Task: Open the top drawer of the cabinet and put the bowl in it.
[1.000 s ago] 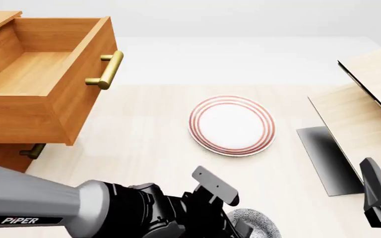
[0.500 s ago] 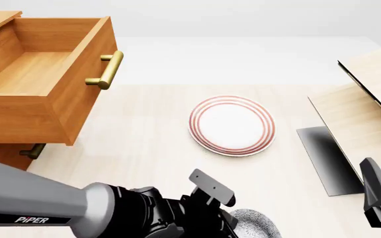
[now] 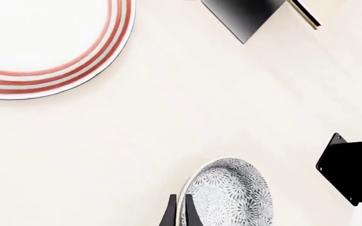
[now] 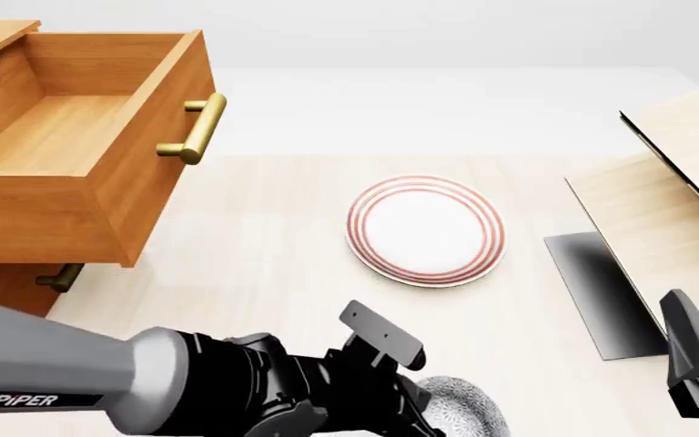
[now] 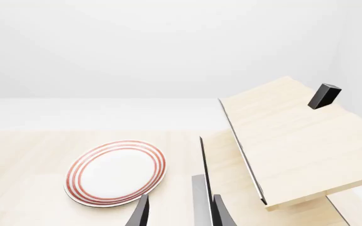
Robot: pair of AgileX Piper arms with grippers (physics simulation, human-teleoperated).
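— Bowl status? The small speckled grey-blue and white bowl (image 3: 230, 194)?

— On the table's near edge, my left hand (image 3: 178, 214) pinching its rim. Orange-brown wooden top drawer (image 4: 76, 137) is open; lifting and placing remain.

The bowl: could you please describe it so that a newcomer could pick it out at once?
Start at the open top drawer at the table's far left, then come to the near edge, where the left gripper pinches the bowl by its rim. Unlike the flat red-ringed plate beyond, it is deep and grey-speckled.
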